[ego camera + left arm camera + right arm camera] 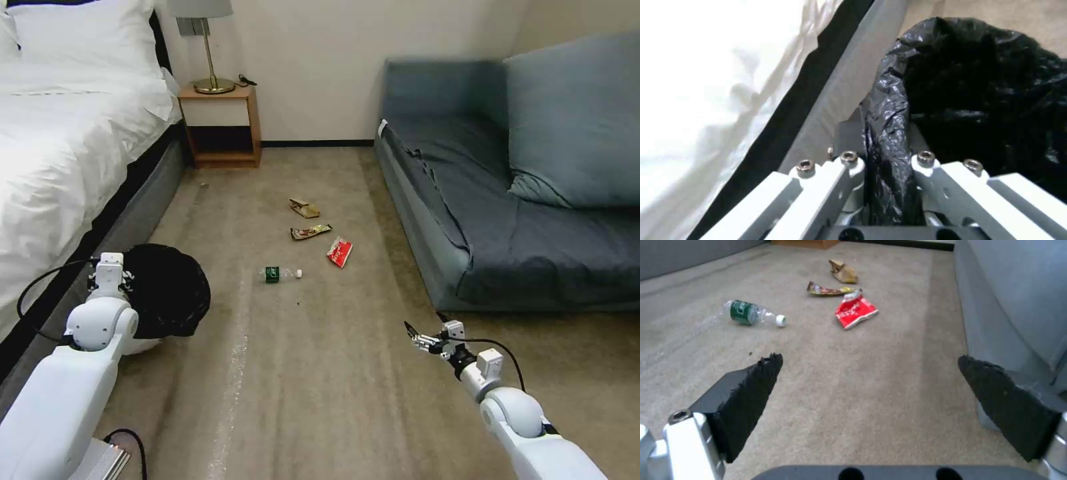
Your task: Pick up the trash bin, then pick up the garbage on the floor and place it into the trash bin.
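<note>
The trash bin (167,293) is gripped at its bag-draped rim by the left gripper (887,160), beside the bed (60,153). The right gripper (871,380) is held spread wide above the carpet (320,373), with the bottle (751,313), red wrapper (855,309), snack wrapper (826,290) and paper bag (842,272) lying well ahead of it.

White bed (60,133) ran along the left; wooden nightstand (223,123) stood against the back wall with a brass lamp (208,47) on top. Grey-blue sofa (520,220) lined the right, big cushion (577,127) leaning upright. Beige carpet (320,373) between.
</note>
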Tool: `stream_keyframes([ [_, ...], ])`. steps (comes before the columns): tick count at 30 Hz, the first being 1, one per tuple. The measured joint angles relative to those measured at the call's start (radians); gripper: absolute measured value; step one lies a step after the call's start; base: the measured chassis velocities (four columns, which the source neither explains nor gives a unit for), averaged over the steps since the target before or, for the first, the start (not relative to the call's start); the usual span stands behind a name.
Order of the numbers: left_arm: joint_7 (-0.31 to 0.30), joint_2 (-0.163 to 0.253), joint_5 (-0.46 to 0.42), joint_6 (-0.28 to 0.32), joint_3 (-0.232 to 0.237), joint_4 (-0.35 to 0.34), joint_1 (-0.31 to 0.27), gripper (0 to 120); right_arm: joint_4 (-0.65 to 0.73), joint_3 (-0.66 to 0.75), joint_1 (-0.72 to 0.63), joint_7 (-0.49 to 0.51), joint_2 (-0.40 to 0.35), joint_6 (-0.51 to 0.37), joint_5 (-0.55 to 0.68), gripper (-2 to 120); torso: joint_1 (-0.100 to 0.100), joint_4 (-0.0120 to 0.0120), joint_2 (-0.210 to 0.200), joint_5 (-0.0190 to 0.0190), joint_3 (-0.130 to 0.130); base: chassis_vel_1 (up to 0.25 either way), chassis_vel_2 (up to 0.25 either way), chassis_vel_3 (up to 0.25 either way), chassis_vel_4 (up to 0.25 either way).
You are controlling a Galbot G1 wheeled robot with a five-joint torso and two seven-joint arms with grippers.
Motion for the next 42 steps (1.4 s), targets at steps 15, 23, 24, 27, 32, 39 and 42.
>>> stream_keyframes([
  [15, 0.006, -0.029, -0.037, -0.028, -0.042, -0.055, 0.026, 7, 0.006, -0.015, 0.012, 0.042, 0.014, -0.018, -0.076, 100, 0.000, 0.0000, 0.000, 0.0000, 0.000, 0.000, 0.000, 0.000, 0.000],
  [23, 0.019, -0.032, -0.036, -0.040, -0.060, -0.059, 0.024, 7, -0.012, -0.022, 0.023, 0.041, 0.017, -0.021, -0.081, 100, 0.000, 0.0000, 0.000, 0.0001, 0.000, 0.000, 0.000, 0.000, 0.000],
  [24, 0.023, -0.032, -0.036, -0.043, -0.068, -0.063, 0.026, 7, -0.021, -0.025, 0.028, 0.034, 0.017, -0.014, -0.081, 100, 0.000, 0.0000, 0.000, 0.0000, 0.000, 0.000, 0.000, 0.000, 0.000],
  [27, 0.026, -0.031, -0.036, -0.047, -0.078, -0.067, 0.026, 7, -0.030, -0.029, 0.035, 0.028, 0.018, -0.007, -0.081, 100, 0.000, 0.0000, 0.000, 0.0000, 0.000, -0.014, 0.011, 0.013, -0.017],
  [32, 0.031, -0.031, -0.037, -0.049, -0.111, -0.085, 0.027, 7, -0.044, -0.039, 0.047, 0.019, 0.026, 0.007, -0.079, 100, 0.000, 0.0000, 0.000, 0.0000, 0.000, -0.090, 0.101, 0.109, -0.100],
  [39, 0.045, -0.027, -0.038, -0.059, -0.136, -0.090, 0.031, 7, -0.054, -0.043, 0.048, 0.017, 0.031, 0.012, -0.081, 100, 0.000, 0.0001, 0.000, 0.0001, 0.000, -0.180, 0.173, 0.180, -0.173],
  [42, 0.047, -0.028, -0.038, -0.065, -0.141, -0.090, 0.033, 7, -0.057, -0.044, 0.048, 0.017, 0.032, 0.014, -0.083, 100, 0.000, 0.0000, 0.000, -0.0002, 0.000, -0.183, 0.182, 0.195, -0.192],
])
